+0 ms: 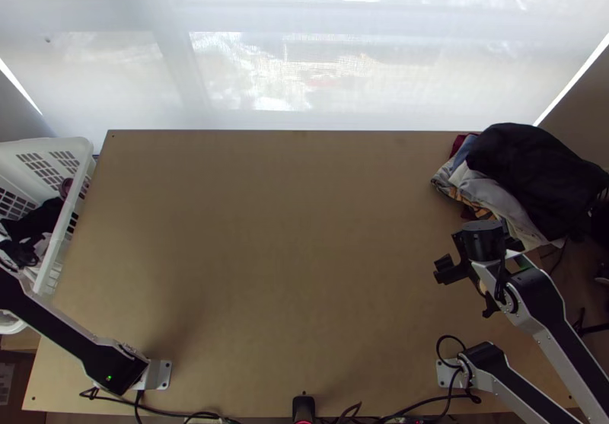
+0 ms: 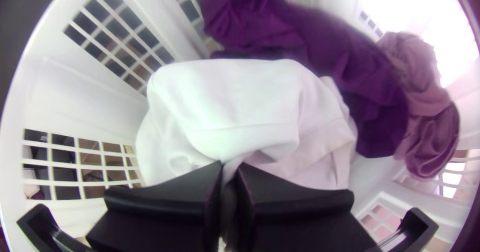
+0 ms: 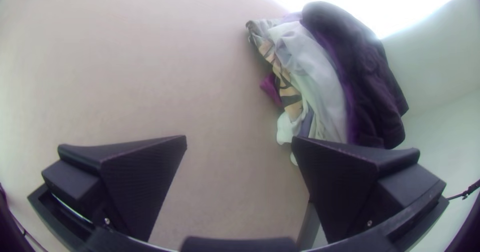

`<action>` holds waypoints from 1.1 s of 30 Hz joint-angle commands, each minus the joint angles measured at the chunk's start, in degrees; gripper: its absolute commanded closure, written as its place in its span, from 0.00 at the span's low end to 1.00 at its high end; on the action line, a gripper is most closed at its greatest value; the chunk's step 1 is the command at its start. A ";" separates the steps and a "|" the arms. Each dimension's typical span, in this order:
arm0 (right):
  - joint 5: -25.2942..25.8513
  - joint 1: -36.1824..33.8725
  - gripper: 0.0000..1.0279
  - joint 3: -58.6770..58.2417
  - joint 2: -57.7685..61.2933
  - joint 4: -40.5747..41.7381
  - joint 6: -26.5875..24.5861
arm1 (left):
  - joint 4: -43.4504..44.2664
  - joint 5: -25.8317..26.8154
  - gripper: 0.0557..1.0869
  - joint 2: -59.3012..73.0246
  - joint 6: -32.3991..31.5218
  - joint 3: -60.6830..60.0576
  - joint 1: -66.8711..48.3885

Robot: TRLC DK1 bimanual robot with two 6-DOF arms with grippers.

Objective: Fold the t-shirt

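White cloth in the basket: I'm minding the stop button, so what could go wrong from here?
The left gripper pinches a narrow bunch of the white cloth, which may slip out on lifting. The purple garment right beside it could come along. The slotted basket might snag either.

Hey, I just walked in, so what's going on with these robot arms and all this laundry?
The left gripper is down in a white basket, its fingers closed on a bunched white cloth. Purple cloth lies in there too. The right gripper is open and holds nothing, over the table near a pile of clothes at the table's edge. No shirt is laid out for folding yet.
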 commanded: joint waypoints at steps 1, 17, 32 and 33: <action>-0.03 -0.01 0.05 -0.59 -0.27 0.92 0.56 | -1.83 0.25 0.97 -19.81 -1.68 -6.37 -1.54; -0.12 0.95 0.05 -4.63 -7.74 1.53 -0.06 | -14.22 12.03 0.96 -60.50 -12.93 -4.00 -5.58; -0.21 1.48 0.05 -9.73 -15.21 1.53 0.56 | -19.23 12.38 0.96 -74.12 -15.31 5.93 -50.67; -0.21 1.48 0.05 -9.82 -15.39 1.53 0.56 | -20.73 12.47 0.96 -73.95 -15.31 5.49 -55.15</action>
